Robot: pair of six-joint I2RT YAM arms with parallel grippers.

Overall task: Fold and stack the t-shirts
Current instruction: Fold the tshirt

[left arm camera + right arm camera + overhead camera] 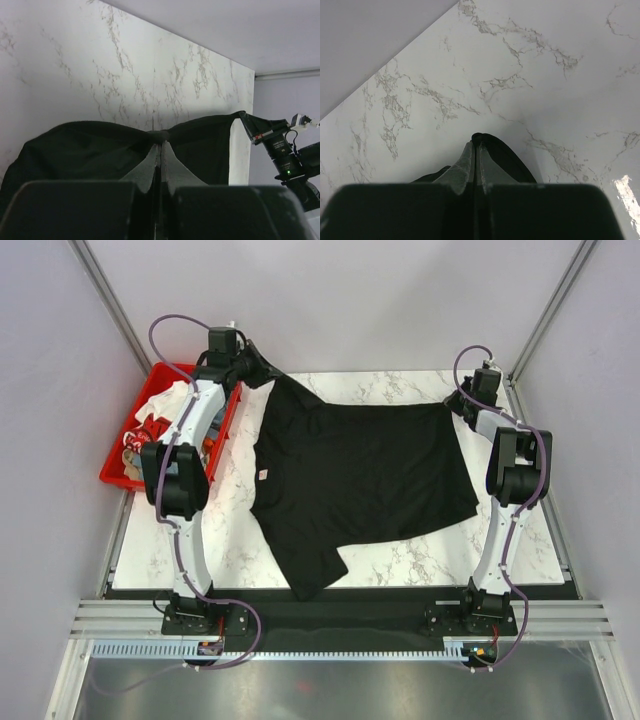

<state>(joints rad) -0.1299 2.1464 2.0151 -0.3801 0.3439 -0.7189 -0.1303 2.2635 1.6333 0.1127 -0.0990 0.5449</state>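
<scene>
Black soft-cloth t-shirt (360, 475), small pale neck label: lay spread across the white marble-patterned tabletop (400, 560). My left gripper (161, 144) was clamped on its far-left corner (cloth drawn to a point there). My right gripper (475, 145) was pinched shut on the far-right corner. Red plastic bin (118, 476), left of the table: held white and red tees (165, 405).

The t-shirt (360, 475) lies spread on the tabletop (540, 530) between the left hand (252, 365) and the right hand (457, 402), a far corner pinched in each, with the bin (115, 475) of other t-shirts (165, 408) on the left hand's outer side.
</scene>
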